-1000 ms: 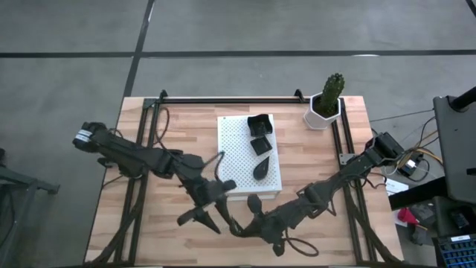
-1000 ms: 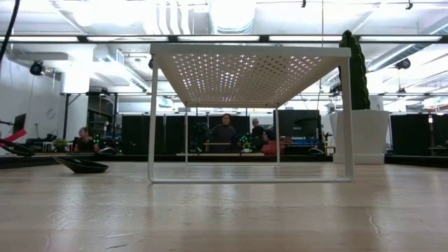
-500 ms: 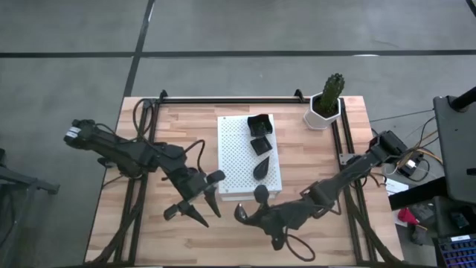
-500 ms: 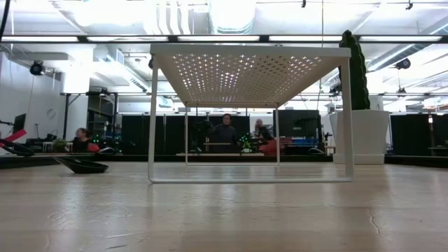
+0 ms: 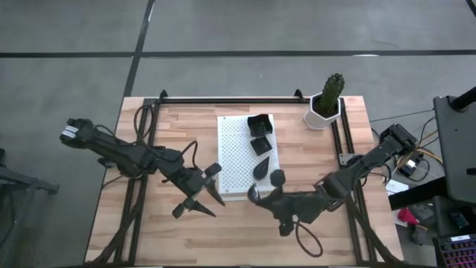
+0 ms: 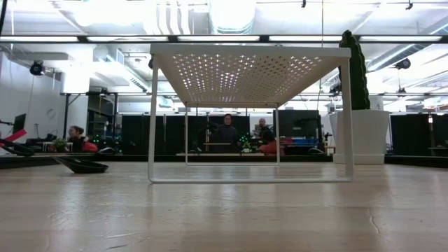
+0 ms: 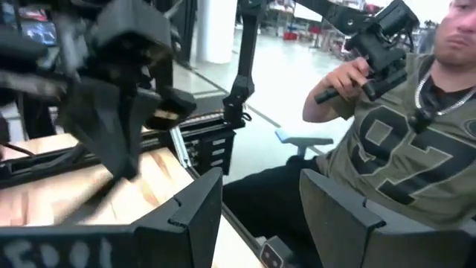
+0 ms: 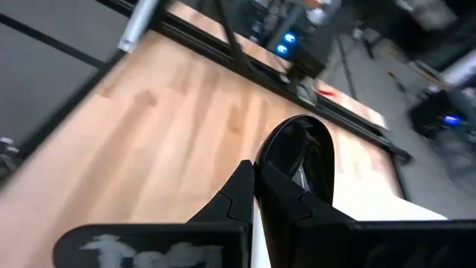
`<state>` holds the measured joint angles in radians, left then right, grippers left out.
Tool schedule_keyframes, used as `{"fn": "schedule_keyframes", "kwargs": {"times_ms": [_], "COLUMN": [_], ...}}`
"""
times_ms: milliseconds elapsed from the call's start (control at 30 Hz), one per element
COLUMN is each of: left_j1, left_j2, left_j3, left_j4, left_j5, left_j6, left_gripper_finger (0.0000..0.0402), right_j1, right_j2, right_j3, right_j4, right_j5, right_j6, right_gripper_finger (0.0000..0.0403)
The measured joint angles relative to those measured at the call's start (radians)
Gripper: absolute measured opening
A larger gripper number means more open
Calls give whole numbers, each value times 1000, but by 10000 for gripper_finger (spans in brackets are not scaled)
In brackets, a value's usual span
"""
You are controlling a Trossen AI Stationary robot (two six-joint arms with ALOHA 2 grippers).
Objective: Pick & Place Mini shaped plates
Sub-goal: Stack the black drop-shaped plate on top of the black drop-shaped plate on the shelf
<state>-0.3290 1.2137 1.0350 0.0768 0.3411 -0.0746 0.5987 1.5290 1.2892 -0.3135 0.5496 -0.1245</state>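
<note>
The left end effector (image 5: 195, 206) hangs over bare bench (image 5: 149, 238) just off the near-left corner of the white board (image 5: 238, 160), fingers spread and holding nothing. The risk there, as I judge it, is small — unless it swings toward the board's edge and nudges the frame. On the board itself four plates sit along the right side: a square one (image 5: 258, 123) at the far edge, a smaller one (image 5: 259, 145) nearer, and a leaf-shaped one (image 5: 262, 170) toward the near edge; the fourth I cannot separate cleanly from the first. From table height another plate (image 6: 82, 166) lies on the bench well to the left of the board's legs. The right end effector (image 5: 265, 187) is at the board's near-right corner, its fingers pressed together on a rounded plate (image 8: 299, 158) that it grips by the rim, the dish standing out past the fingertips. That thin-edge grip is where trouble could start — the plate may pivot or slip free if the wrist turns quickly, and it would fall on the board's rim or off it. The spot beside the leaf-shaped plate is close, so a low approach could knock it. The cactus pot (image 5: 325, 109) beyond the board's far-right corner looks safely clear.
</note>
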Motion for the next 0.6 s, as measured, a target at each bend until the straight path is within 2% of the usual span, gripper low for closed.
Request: {"fn": "schedule_keyframes", "kwargs": {"times_ms": [167,333,500,600], "left_j1": [0,-1,0,-1], "left_j2": [-55,-93,-108,-112], "left_j3": [-135,-233,-268,-273], "left_j4": [168,228,264,258], "left_j5": [-37,-82,-138,-182], "left_j6": [-6,-32,-28,-5], "left_gripper_finger": [186,186,186,186], "right_j1": [-3,-11,-35,-70], "right_j2": [-24,-22,-13,-14], "right_j3": [1,0,-1,0], "right_j4": [-107,-239,-324,-346], "right_j5": [99,168,215,212], "right_j6": [-28,-84,-83,-23], "right_gripper_finger": [8,8,8,8]}}
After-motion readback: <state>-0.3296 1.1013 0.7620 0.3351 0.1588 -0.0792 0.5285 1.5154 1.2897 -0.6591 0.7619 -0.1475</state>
